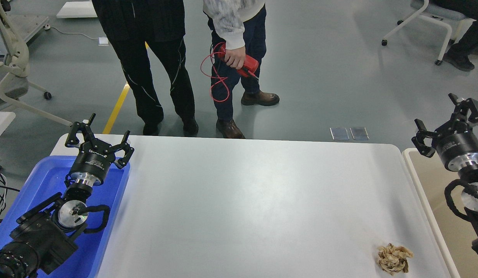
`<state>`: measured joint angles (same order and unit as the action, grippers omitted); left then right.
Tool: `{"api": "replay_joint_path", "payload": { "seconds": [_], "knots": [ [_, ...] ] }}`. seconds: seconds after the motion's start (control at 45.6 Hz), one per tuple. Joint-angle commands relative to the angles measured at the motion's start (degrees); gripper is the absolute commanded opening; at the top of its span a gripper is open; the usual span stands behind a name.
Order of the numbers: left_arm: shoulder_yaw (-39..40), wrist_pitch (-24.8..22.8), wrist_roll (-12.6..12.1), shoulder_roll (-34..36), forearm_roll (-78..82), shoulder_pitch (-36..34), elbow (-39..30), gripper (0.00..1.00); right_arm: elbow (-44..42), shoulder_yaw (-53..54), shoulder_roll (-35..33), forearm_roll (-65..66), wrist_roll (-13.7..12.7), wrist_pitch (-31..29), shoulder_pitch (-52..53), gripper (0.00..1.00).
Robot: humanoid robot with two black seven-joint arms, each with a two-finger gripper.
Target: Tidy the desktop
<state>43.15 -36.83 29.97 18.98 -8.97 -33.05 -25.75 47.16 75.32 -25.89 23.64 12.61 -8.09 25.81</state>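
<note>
The desktop [246, 200] is a wide white tabletop filling the middle of the head view. A crumpled brown paper ball [394, 258] lies on it near the front right corner. My left gripper [99, 135] hangs open above the far end of the blue tray, with nothing between its fingers. My right gripper [445, 121] is open too, raised above the far end of the beige tub at the right edge, well back from the paper ball.
A blue plastic tray [41, 185] sits at the desktop's left side, under my left arm. A beige-white tub [432, 193] stands at the right. Two people [157, 58] stand just beyond the far edge, one holding a red tool [246, 63] with a cable. Office chairs stand further back.
</note>
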Motion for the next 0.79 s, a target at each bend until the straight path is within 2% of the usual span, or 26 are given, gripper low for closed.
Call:
{"api": "replay_joint_path", "payload": {
  "seconds": [0.0,0.548,0.68,0.768],
  "knots": [
    [0.0,0.0,0.0,0.0,0.0,-0.09,0.0,1.0,-0.05,-0.09,0.14,0.0,0.04,0.0,0.03,1.0],
    [0.0,0.0,0.0,0.0,0.0,0.0,0.0,1.0,-0.05,-0.62,0.14,0.0,0.04,-0.26,0.55,1.0],
    [0.0,0.0,0.0,0.0,0.0,0.0,0.0,1.0,-0.05,-0.35,-0.13,0.0,0.66,-0.26,0.64,1.0],
    [0.0,0.0,0.0,0.0,0.0,0.0,0.0,1.0,-0.05,-0.26,-0.21,0.0,1.97,-0.26,0.56,1.0]
  ]
}}
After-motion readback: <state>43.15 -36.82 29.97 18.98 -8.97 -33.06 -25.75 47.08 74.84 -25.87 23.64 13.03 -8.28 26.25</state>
